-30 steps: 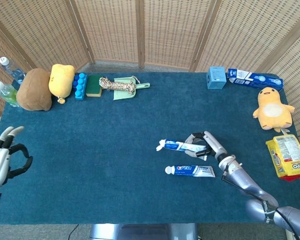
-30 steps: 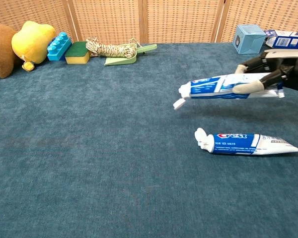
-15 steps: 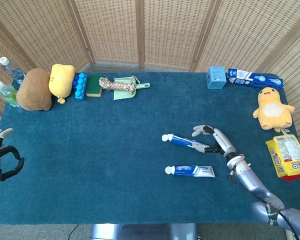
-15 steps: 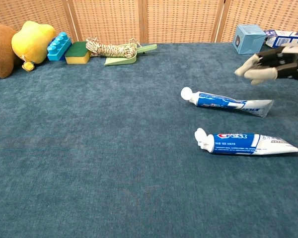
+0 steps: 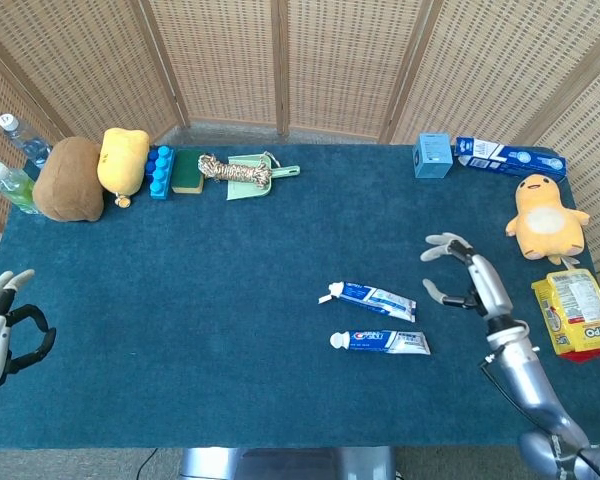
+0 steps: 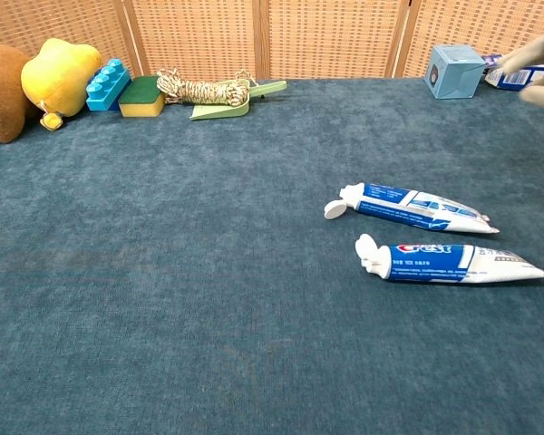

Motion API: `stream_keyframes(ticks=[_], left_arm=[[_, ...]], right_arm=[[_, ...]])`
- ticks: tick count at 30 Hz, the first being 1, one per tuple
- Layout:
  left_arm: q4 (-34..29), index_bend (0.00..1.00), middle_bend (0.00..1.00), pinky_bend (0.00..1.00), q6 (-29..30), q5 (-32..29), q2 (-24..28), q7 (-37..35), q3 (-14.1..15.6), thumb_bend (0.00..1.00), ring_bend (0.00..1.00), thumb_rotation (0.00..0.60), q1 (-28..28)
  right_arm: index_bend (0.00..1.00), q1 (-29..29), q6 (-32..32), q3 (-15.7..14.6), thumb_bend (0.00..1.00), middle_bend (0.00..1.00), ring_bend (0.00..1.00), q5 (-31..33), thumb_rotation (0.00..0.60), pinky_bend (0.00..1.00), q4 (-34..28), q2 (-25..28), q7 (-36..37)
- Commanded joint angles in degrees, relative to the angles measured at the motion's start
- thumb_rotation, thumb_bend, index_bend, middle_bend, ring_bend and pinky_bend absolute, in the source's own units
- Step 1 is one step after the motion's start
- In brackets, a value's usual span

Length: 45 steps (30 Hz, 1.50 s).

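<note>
Your right hand has let go of the upper toothpaste tube: a second ago it carried that tube above the cloth, half a second ago the tube was down with the fingers just clear of it, and now the hand has drawn back toward the right edge with its fingers spread and nothing in them. In the chest view only the fingertips show at the top right corner, which confirms the withdrawal. Treat the placement as complete: the tube rests flat on the blue table cloth, cap flipped open and pointing left, and lies just behind and roughly parallel to the second toothpaste tube, close beside it but not touching. Relative to the right hand, the released tube lies to the hand's left and slightly nearer the front edge, with bare cloth between the tube's crimped end and the fingers; the second tube sits further toward the front still. Your left hand hangs at the left edge of the table, off the cloth, fingers loosely curled and holding nothing; it has shifted slightly over the last second and is well apart from both tubes.
</note>
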Motion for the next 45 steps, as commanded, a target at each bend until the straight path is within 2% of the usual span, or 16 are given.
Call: stream_keyframes(ticks=[1,4,6,9,15,18,26,32,45], left_arm=[[0.9,0.3,0.14,0.17,0.7,1.1,-0.8,1.7,1.1,0.34,0.04,0.6,1.1],[1.5,0.3,0.14,0.16,1.1,2.0,-1.3,2.0,1.5,0.34,0.04,0.6,1.7],[2.1,0.3,0.15,0.16,1.4,3.0,-1.7,2.0,2.0,0.34,0.05,0.6,2.2],[3.1,0.3,0.15,0.16,2.4,4.3,-2.6,2.6,2.0,0.34,0.06,0.6,2.8],[4.5,0.28,0.16,0.16,3.5,5.5,-4.2,5.1,2.6,0.31,0.08,0.6,4.1],[4.7,0.27,0.16,0.15,4.3,5.8,-4.7,6.6,2.7,0.29,0.08,0.6,4.9],[3.0,0.23,0.11,0.1,4.3,6.0,-4.5,7.4,3.6,0.26,0.03,0.6,6.4],[3.0,0.23,0.11,0.1,5.0,6.9,-4.6,7.2,3.6,0.26,0.02,0.6,7.2],[1.4,0.22,0.1,0.09,5.5,8.4,-3.7,7.8,2.9,0.26,0.02,0.6,7.9]], right_arm=[[0.42,-4.6,6.1,-2.8,0.39,0.29,0.15,-2.0,0.6,0.2,-3.5,1.7,-10.3],[0.42,-6.2,7.9,-3.9,0.4,0.31,0.16,-1.5,0.6,0.2,-5.3,2.5,-16.5],[0.42,-8.1,10.5,-5.1,0.4,0.31,0.16,-1.1,0.6,0.2,-7.4,3.3,-25.4],[0.43,-10.1,14.0,-5.9,0.4,0.31,0.16,-0.9,0.6,0.2,-9.4,3.0,-34.9],[0.45,-13.4,19.8,-7.8,0.37,0.31,0.16,-1.4,0.6,0.2,-9.4,1.2,-50.2],[0.45,-15.1,21.8,-8.7,0.37,0.31,0.16,-1.3,0.6,0.2,-9.4,0.1,-54.3],[0.42,-17.5,23.8,-10.2,0.38,0.31,0.16,-2.8,0.594,0.2,-11.3,0.7,-54.5],[0.4,-18.0,23.5,-10.2,0.37,0.31,0.15,-3.0,0.565,0.2,-11.6,1.3,-53.0],[0.39,-19.1,23.5,-10.0,0.35,0.3,0.14,-3.6,0.561,0.2,-10.8,1.1,-50.4]])
